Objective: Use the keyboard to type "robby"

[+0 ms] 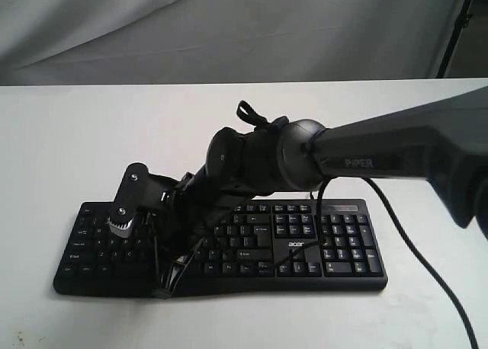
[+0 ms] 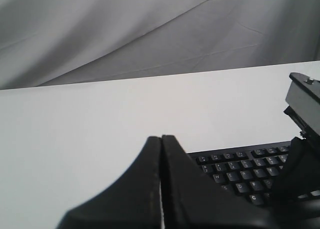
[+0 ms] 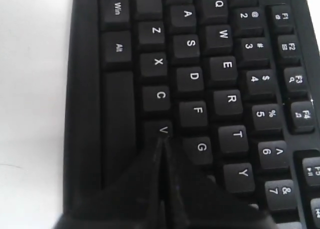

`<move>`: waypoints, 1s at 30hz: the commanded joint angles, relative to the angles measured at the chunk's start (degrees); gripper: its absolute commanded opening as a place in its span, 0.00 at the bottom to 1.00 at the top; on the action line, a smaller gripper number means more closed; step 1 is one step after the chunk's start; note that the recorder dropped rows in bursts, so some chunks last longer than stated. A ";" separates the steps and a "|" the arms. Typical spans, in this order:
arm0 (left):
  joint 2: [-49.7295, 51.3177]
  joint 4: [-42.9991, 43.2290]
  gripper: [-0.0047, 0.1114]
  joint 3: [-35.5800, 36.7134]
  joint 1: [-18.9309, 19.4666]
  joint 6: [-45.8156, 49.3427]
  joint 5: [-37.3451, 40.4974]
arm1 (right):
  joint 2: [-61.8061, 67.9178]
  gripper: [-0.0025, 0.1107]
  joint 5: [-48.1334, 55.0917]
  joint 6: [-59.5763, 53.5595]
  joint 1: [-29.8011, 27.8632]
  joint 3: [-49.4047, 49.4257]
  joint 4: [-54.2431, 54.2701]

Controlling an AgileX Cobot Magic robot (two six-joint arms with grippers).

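The black keyboard (image 1: 305, 242) lies on the white table, with its "acer" logo right of the letter keys. My right arm reaches across to its left half. My right gripper (image 3: 161, 139) is shut and holds nothing, and its tips come down just at the edge of the V key (image 3: 162, 130), below G. The keys under the fingers are hidden. In the exterior view that gripper (image 1: 169, 267) points down among the lower letter rows. My left gripper (image 2: 161, 137) is shut and empty, held above the table beside the keyboard's (image 2: 240, 174) left end, apart from it.
A thin black cable (image 1: 427, 273) trails over the table to the right of the keyboard. The right arm's wrist block (image 2: 305, 99) shows close by in the left wrist view. A grey cloth backdrop (image 1: 229, 29) hangs behind the table's far edge.
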 commanded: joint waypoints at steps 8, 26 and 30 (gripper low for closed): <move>-0.20 0.27 0.04 0.25 -0.36 -0.16 -0.31 | -3.30 0.02 0.03 -0.26 -0.05 0.33 -0.57; -0.20 0.27 0.04 0.25 -0.36 -0.16 -0.31 | -4.22 0.02 -3.18 -0.26 -1.79 0.33 -1.08; -0.20 0.27 0.04 0.25 -0.36 -0.16 -0.31 | -2.98 0.02 -3.05 -0.81 -2.89 0.33 -0.85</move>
